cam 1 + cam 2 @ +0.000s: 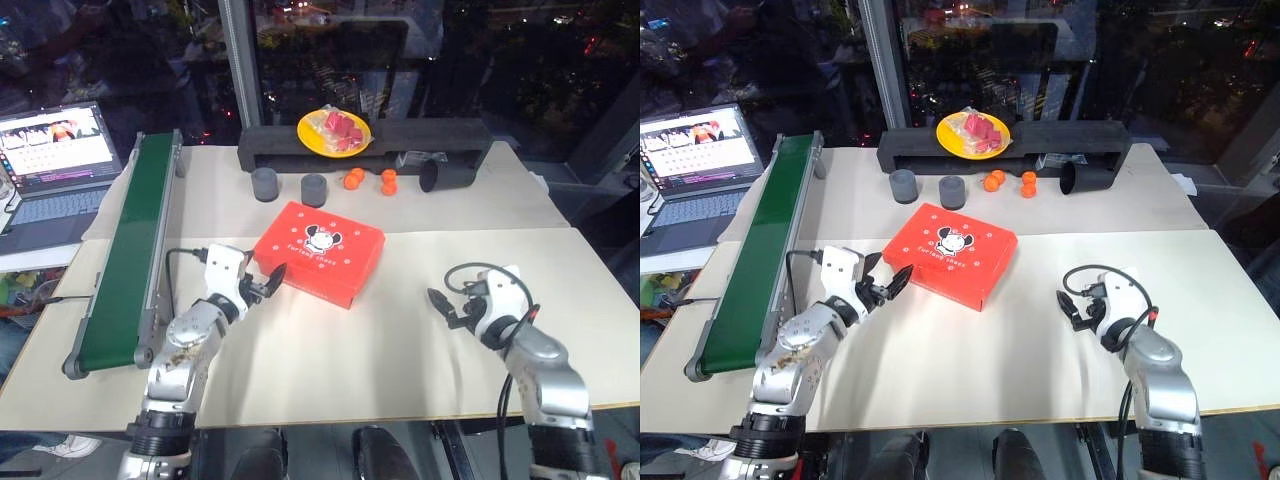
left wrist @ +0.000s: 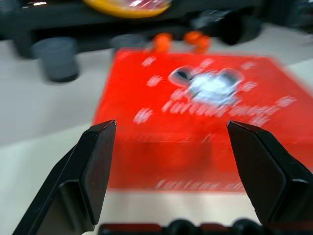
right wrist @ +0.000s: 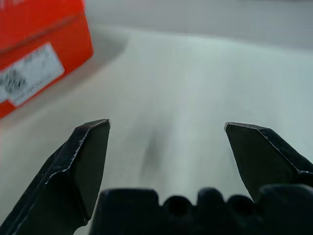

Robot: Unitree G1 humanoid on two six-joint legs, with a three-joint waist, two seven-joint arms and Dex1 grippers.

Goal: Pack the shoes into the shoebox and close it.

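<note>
Orange-red cardboard made up the rectangular shoebox [image 1: 320, 252], which lay near the middle of the pale surface [image 1: 400, 340] with its hinged lid, printed with a white cartoon mouse and small white specks, lying flat on top. Judged from this, the closing step looked done; the dark brown shoes could not be seen, so they were presumably inside, though the shut lid hid the contents and I cannot say for certain. The left gripper [image 1: 268, 283] hovered just beside the box's near-left corner, its jaws spread and grasping nothing, with the lid and front wall showing between them in the left wrist view. The right gripper [image 1: 447, 305] hung over bare surface well apart from the box, its jaws likewise released and empty; the right wrist view showed the box's end wall with a white label off to one side. What seemed left, if anything, was to check that the lid sat fully down. Further back, a yellow plate [image 1: 334, 132] holding red blocks rested on a long black tray [image 1: 420, 140], and two short grey cylinders [image 1: 265, 184], several small orange balls [image 1: 353, 180] and a black cup [image 1: 440, 175] lying on its side stood in front of it; whether the cup held anything was not visible. A green conveyor belt [image 1: 130, 250] ran along the robot's left side, beside an open laptop [image 1: 55, 165].
</note>
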